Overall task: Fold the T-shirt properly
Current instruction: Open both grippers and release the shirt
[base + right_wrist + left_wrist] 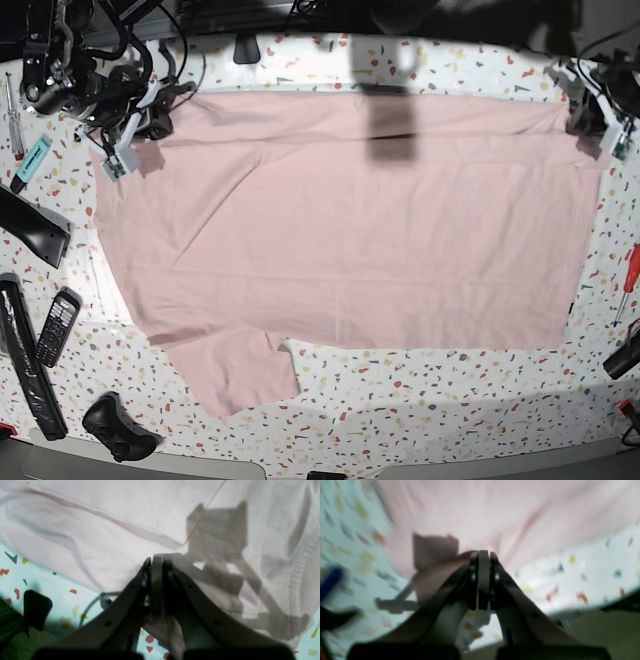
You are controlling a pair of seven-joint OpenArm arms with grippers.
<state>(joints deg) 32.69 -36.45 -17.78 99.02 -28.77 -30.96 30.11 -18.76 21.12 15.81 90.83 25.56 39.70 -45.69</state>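
Observation:
The pale pink T-shirt (340, 230) lies spread on the speckled table with its far edge held up, plain side up, with one sleeve (240, 375) sticking out at the front left. No lettering shows. My right gripper (156, 558) is shut on the shirt's edge at the far left corner (150, 122), with cloth hanging under its fingers. My left gripper (483, 552) is shut on the shirt's edge at the far right corner (583, 115). Creases in the shirt (520, 517) radiate from its tips. The left wrist view is blurred.
Along the table's left edge lie a teal marker (32, 160), a black wedge (35, 235), a phone (57, 327), a long black bar (25, 365) and a black controller (118, 425). A red screwdriver (628, 280) lies at the right edge.

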